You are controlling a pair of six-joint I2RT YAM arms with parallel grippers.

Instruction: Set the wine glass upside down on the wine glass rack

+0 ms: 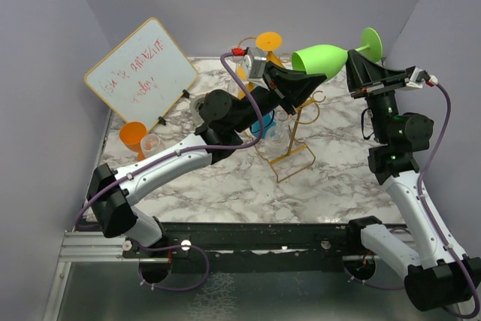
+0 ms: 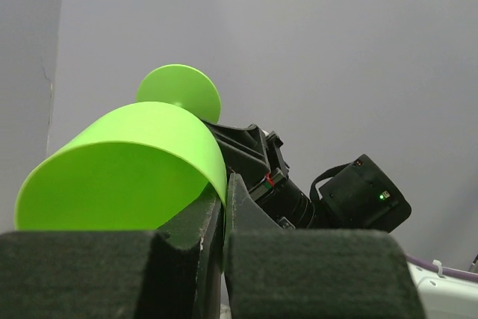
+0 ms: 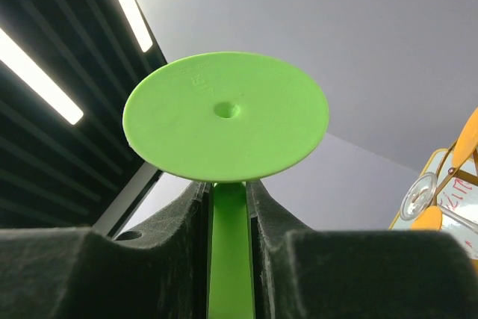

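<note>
- While the wine glass (image 1: 322,58) lies sideways in the air above the wine glass rack (image 1: 297,166), both arms are at it. The right gripper (image 3: 230,218) is closing around the stem at the bowl's end. The left gripper (image 2: 224,218) looks pinched onto the bowl's wall at the rim (the seam between its pads is narrow, so this is a reading, not a certainty).
- The step in hand seems to be a hand-over, so one grip should be firm before the other opens.
- To hang, the foot must end up on top and the bowl below, with the stem slid sideways into a scroll hook.
- A grip on the stem near the foot would likely foul the hook (the bowl grip leaves the stem free); the right arm, at the bowl's end of the stem, looks set to be the carrier.
- An orange foot (image 1: 268,40) shows at the rack's far top, seemingly a glass hung there; pick a free hook well apart from it.
- The rack is thin wire and probably light, so come in slowly and level, without pushing against it.
</note>
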